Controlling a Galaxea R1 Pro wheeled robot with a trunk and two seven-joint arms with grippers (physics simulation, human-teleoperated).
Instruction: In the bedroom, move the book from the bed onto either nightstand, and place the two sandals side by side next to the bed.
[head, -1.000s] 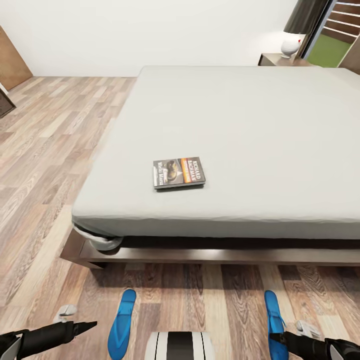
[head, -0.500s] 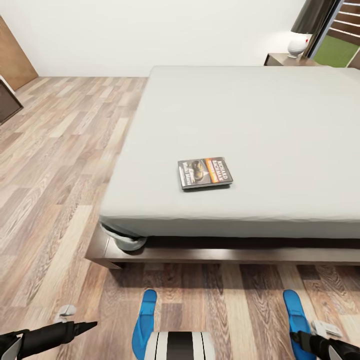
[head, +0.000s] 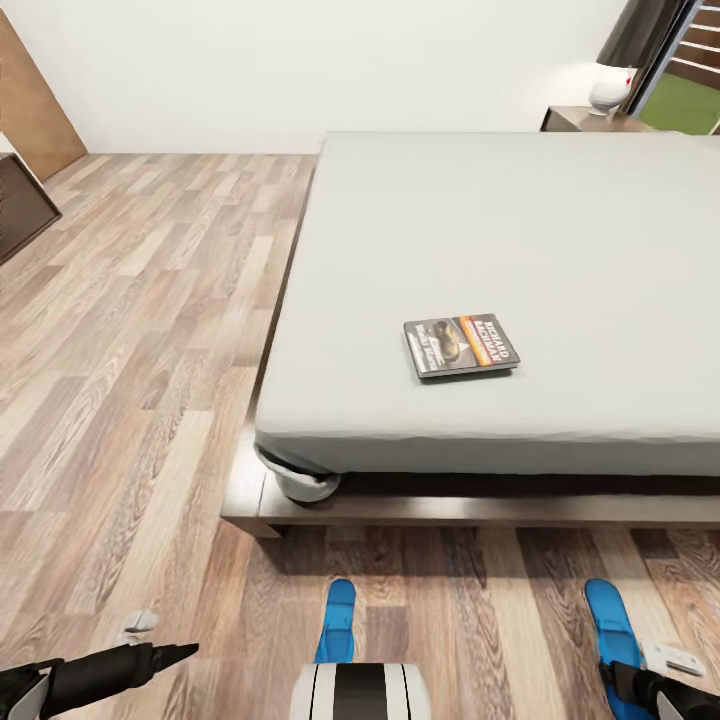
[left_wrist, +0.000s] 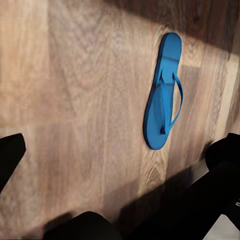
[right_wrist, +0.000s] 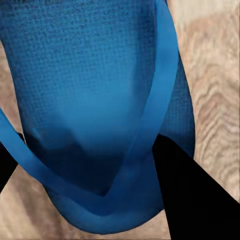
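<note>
Probably light and floppy, the right sandal looks best pinched by its thong strap, where the right gripper straddles it, grip state unclear.

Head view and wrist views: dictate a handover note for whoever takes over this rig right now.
Left gripper: open, empty, low over the floor.
Right gripper: fingers straddle one sandal on the floor; I cannot tell whether they grip it.
Other sandal: on the floor before the bed, well apart from the first.
Book: flat on the bed, near this edge.
Nightstand: at the bed's far corner.
Done: nothing yet.
Left: book onto nightstand; sandals side by side next to the bed.
</note>
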